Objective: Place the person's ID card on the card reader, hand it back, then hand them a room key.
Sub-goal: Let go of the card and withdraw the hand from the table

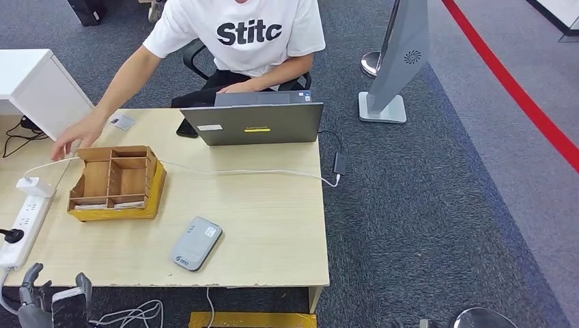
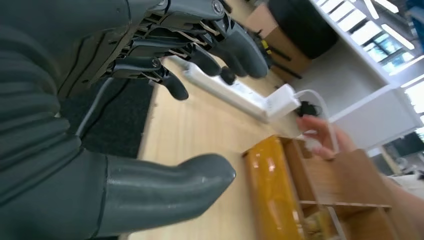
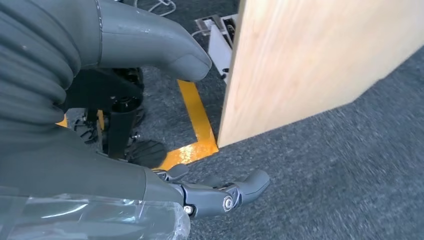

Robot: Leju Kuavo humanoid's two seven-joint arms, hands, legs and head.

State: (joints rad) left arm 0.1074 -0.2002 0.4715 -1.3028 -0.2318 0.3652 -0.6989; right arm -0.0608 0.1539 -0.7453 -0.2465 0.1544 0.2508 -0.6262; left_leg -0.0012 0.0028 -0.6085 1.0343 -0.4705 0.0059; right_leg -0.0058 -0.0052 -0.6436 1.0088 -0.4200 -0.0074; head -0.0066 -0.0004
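My left hand (image 1: 48,301) sits at the bottom left of the head view, just off the near edge of the desk (image 1: 273,225), fingers spread and holding nothing. The left wrist view confirms it: thumb (image 2: 165,187) and fingers (image 2: 235,45) wide apart over the wood. My right hand (image 3: 210,195) hangs below the desk's corner, above the carpet, fingers loosely apart, nothing in them.

The card reader (image 1: 196,243) lies low centre in the head view, up and to the right of my left hand, its long axis tilted toward the upper right. A small card (image 1: 123,122) lies at the upper left by the far edge, just beside the person's forearm; I take it for the ID card, though it is too small to read. The person's hand (image 1: 75,140) is just beyond the far left corner of the wooden organizer (image 1: 113,179), fingers on the white cable.

So the card lies straight ahead of my left hand, well apart from it, with the organizer standing between us. The left hand looks the nearer one. The power strip (image 1: 24,225) and its white cable crowd the left edge; I judge the open lane runs right of the organizer, over bare wood between it and the laptop (image 1: 252,123). The room keys I can't pick out; thin light pieces lie in the organizer's near slots.
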